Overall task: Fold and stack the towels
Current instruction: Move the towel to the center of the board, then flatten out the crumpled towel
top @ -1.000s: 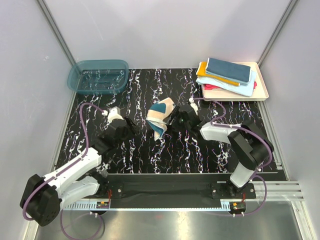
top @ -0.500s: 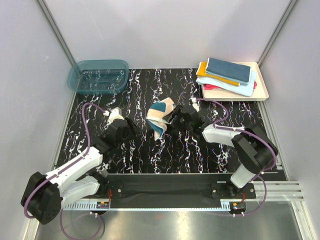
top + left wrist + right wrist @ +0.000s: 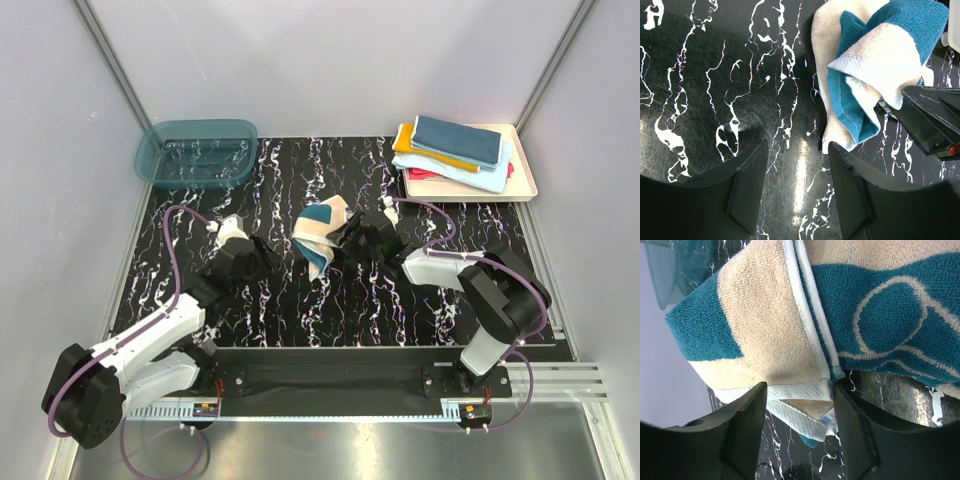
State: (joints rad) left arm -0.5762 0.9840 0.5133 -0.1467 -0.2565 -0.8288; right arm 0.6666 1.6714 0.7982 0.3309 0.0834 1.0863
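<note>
A crumpled dark teal and cream towel lies mid-table, bunched up in the left wrist view. My right gripper is pressed against its right side. In the right wrist view the towel's white hemmed corner hangs between the spread fingers of that gripper, which stands open. My left gripper hovers low just left of the towel, open with only bare table between its fingers. The right gripper's black fingers show under the cloth there. Folded towels are stacked at the back right.
The stack rests in a cream tray at the back right corner. A translucent teal basin stands at the back left, its rim also in the right wrist view. Grey walls close in the black marbled table on three sides.
My right gripper has risen slightly and its jaws have narrowed slightly. The towel has stayed where it was. The left arm has barely moved.
</note>
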